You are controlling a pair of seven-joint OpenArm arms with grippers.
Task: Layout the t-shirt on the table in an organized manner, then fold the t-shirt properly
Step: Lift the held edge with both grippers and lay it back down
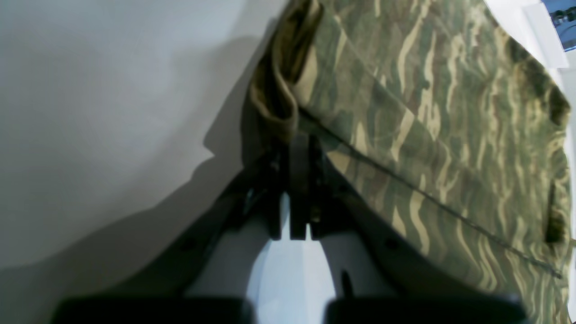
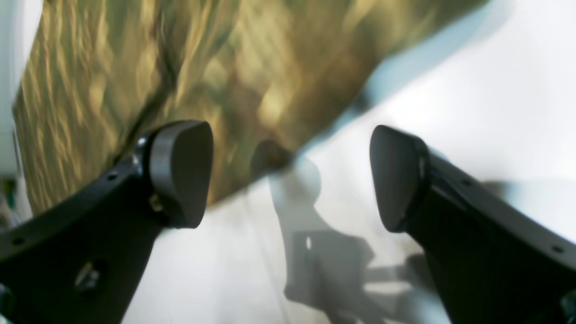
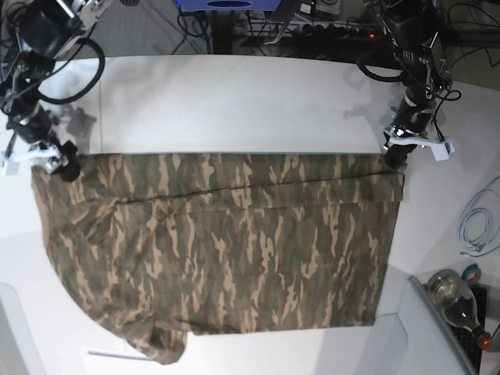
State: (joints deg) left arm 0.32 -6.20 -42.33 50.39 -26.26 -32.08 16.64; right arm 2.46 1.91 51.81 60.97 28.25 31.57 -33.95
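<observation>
The camouflage t-shirt (image 3: 226,250) lies spread wide on the white table (image 3: 234,101). My left gripper (image 3: 396,156) is at its far right corner. In the left wrist view this gripper (image 1: 297,141) is shut on a bunched fold of the t-shirt (image 1: 427,112) at its edge. My right gripper (image 3: 62,166) is at the far left corner. In the right wrist view it (image 2: 288,175) stands open: one finger (image 2: 180,173) is over the blurred t-shirt (image 2: 202,67), the other finger (image 2: 398,177) over bare table (image 2: 495,112), and the cloth's corner lies between them.
A glass bottle (image 3: 457,301) and a white cable (image 3: 476,223) lie off the table's right side. Cables and a blue object (image 3: 226,4) sit behind the far edge. The shirt's near left part bunches up near the front edge (image 3: 160,344).
</observation>
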